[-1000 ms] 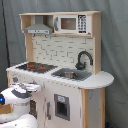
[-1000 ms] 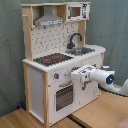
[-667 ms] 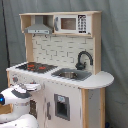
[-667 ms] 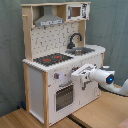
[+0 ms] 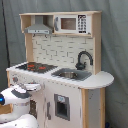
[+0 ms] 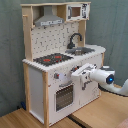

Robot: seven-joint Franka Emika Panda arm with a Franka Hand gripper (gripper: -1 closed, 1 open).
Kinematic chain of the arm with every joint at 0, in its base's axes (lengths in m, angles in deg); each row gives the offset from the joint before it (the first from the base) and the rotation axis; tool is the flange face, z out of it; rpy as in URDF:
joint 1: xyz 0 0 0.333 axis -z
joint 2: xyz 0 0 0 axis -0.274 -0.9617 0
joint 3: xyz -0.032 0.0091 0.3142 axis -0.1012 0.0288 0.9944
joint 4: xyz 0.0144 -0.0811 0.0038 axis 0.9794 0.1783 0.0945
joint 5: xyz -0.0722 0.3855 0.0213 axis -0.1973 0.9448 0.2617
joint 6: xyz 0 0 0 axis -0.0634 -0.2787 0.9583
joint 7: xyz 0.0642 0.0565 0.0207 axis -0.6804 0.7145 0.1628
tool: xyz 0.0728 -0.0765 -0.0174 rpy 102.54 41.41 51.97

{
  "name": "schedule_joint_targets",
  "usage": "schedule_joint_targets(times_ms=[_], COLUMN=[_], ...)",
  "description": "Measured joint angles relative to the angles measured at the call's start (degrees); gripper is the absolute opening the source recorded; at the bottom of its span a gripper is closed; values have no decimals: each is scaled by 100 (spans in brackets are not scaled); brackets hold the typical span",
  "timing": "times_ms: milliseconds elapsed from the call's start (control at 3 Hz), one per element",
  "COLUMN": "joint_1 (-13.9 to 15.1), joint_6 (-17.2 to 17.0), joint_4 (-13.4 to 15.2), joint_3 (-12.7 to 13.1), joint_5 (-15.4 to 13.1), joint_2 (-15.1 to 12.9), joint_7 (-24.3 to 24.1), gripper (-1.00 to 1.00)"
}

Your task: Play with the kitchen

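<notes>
My gripper (image 6: 81, 75) sits against the kitchen (image 6: 60, 65) front, just below the hob (image 6: 52, 59). Whether its fingers grip anything I cannot tell (too hidden), so I judge slow, level motion is best here.

Both exterior views are softly blurred, with even, diffuse light; no glare shows, and only faint shadows lie under the hood (image 5: 39, 26).

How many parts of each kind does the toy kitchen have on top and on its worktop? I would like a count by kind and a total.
Hob: 1
Sink: 1
Faucet: 1
Hood: 1
Microwave: 1
Total: 5
</notes>
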Motion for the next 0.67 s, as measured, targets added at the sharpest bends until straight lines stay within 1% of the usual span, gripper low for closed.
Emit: schedule_joint_targets(times_ms=[333,667], joint_1=[-10,-18], joint_6=[-53,-153], joint_4=[0,1], joint_3=[0,0], joint_5=[180,191], joint_2=[-12,-82], joint_7=[-659,-1225], gripper=[100,100])
